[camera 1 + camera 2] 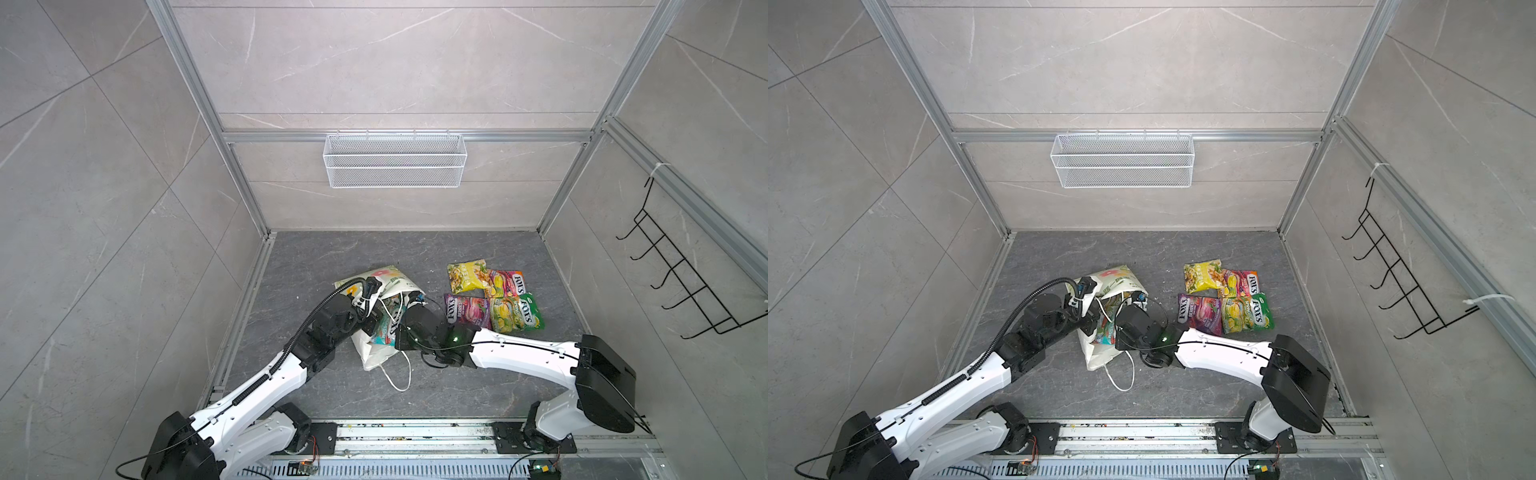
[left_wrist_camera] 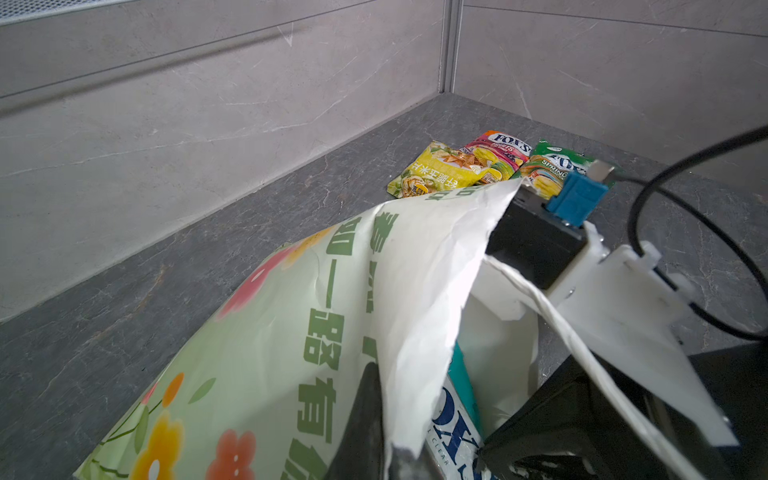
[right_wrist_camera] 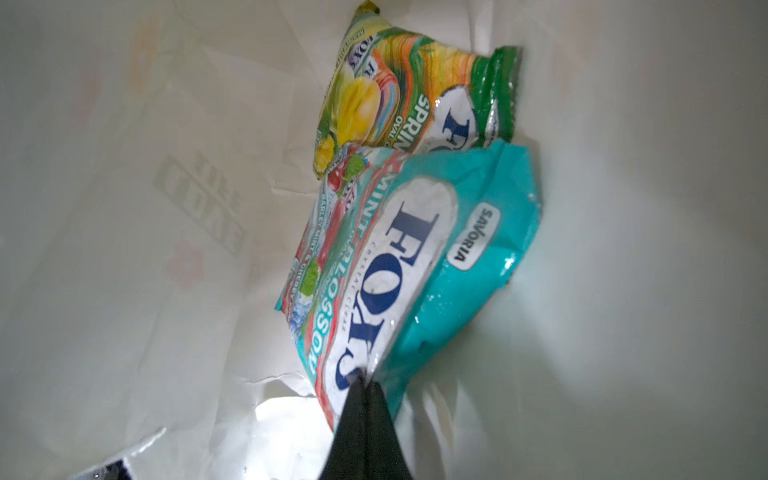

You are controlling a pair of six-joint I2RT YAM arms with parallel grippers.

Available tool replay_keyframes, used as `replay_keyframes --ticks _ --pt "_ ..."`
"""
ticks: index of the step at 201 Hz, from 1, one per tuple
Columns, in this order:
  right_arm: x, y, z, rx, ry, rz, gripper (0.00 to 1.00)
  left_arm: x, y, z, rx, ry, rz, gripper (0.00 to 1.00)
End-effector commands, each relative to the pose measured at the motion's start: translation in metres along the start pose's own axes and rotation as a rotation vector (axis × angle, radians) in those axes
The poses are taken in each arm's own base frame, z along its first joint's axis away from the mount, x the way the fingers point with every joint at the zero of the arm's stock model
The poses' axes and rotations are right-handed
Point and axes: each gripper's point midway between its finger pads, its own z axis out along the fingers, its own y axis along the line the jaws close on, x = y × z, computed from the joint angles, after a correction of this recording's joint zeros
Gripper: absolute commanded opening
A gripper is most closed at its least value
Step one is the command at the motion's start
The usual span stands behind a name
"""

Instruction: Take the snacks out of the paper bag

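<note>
The left arm (image 1: 266, 374) and the right arm (image 1: 528, 349) were both stretched inward to the paper bag (image 1: 376, 279), which lay on its side near the middle of the grey floor (image 1: 316, 257). The left gripper (image 2: 386, 453) was clamped on the edge of the bag's mouth. The right gripper (image 3: 365, 388), deep inside the bag, was pinched on a corner of the teal packet (image 3: 436, 257), and a green packet (image 3: 374, 95) lay behind it. In both top views the bag hid the right fingers. A wire basket (image 1: 395, 162) hung on the back wall; four packets (image 1: 467, 316) lay together to the right of the bag
</note>
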Motion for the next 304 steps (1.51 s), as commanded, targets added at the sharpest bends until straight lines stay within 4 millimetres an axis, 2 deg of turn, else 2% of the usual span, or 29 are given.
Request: replay_keyframes --ticks 1,23,33,58,68,129,156,187,217,277,304 --pt "0.006 -0.009 0.006 0.030 0.000 0.056 0.07 -0.011 -0.001 -0.001 0.005 -0.047 -0.002 0.00" --pt "0.010 -0.016 0.010 0.064 0.009 0.075 0.12 -0.008 -0.001 0.000 0.004 -0.041 -0.005 0.00" --pt "0.012 -0.019 0.012 0.077 0.011 0.090 0.20 -0.009 -0.001 0.000 0.006 -0.044 -0.010 0.00" --pt "0.016 -0.023 0.019 0.091 0.021 0.114 0.20 -0.009 -0.002 -0.002 0.010 -0.050 -0.011 0.00" --pt "0.017 -0.026 0.021 0.099 0.024 0.118 0.25 -0.010 -0.002 -0.002 0.007 -0.053 -0.007 0.00" --pt "0.015 -0.042 0.036 0.132 -0.020 0.185 0.33 -0.010 -0.002 -0.002 0.012 -0.054 -0.004 0.00" --pt "0.014 -0.044 0.039 0.131 -0.036 0.194 0.33 -0.011 -0.003 -0.001 0.018 -0.053 -0.007 0.00" --pt "0.013 -0.059 0.043 0.159 -0.036 0.237 0.33 -0.008 -0.003 0.000 0.018 -0.052 -0.004 0.00" --pt "0.010 -0.070 0.038 0.194 -0.061 0.267 0.39 -0.008 -0.004 0.001 0.024 -0.049 -0.005 0.00" --pt "0.001 -0.062 0.053 0.139 -0.094 0.245 0.39 -0.010 -0.006 0.002 0.036 -0.053 -0.004 0.00" --pt "-0.009 -0.060 0.056 0.108 -0.134 0.262 0.30 -0.012 -0.006 0.001 0.038 -0.056 -0.006 0.00"
